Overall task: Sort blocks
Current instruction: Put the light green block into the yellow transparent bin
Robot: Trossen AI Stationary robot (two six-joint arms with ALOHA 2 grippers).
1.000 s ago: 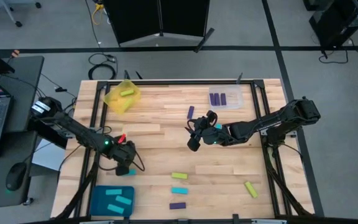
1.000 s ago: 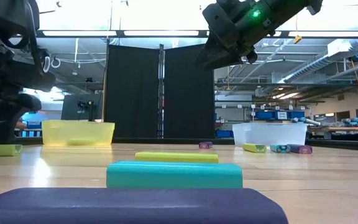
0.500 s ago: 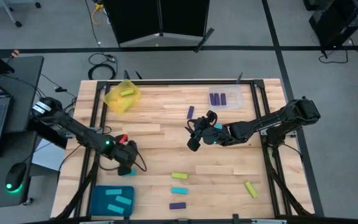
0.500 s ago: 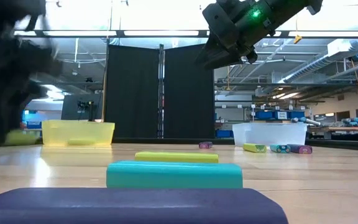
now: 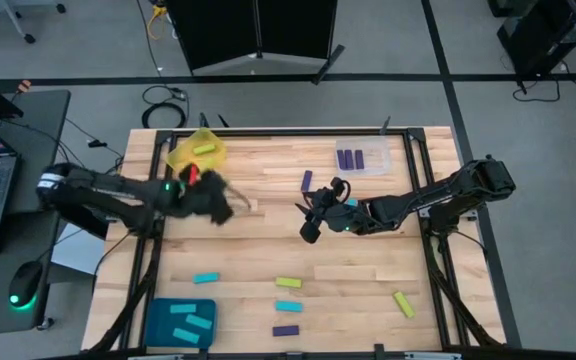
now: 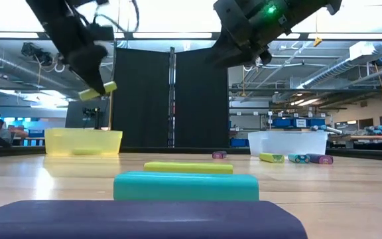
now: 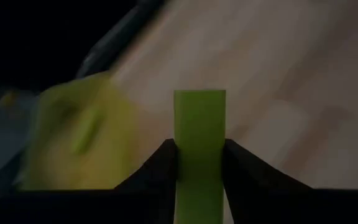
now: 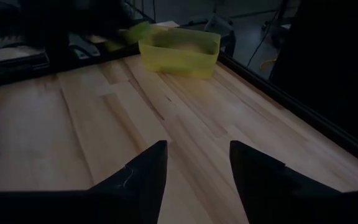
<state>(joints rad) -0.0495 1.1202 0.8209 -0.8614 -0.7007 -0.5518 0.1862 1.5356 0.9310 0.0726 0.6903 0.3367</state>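
Left gripper point(image 7: 199, 152) clamped on a yellow-green block point(image 7: 199, 134); block sits between my two fingers and sticks out past the tips. Low view shows it up off the table point(image 5: 368, 270), tilted. High view puts that gripper point(image 5: 220, 207) near the yellow tray point(image 5: 196, 155), on the tray's near-right side, not over it. One yellow-green block point(image 5: 204, 149) already lies in that tray.

Right gripper point(image 8: 193, 163) hangs over mid-table, fingers apart, nothing between them. Purple block point(image 5: 306, 181) lies just beyond it.

Clear tray point(image 5: 363, 158) holds purple blocks. Teal tray point(image 5: 180, 322) holds cyan blocks.

Loose on the near half of the table: cyan block point(image 5: 206, 278), yellow-green block point(image 5: 288, 283), cyan block point(image 5: 288, 307), purple block point(image 5: 286, 330), yellow-green block point(image 5: 404, 304) towards the right edge.
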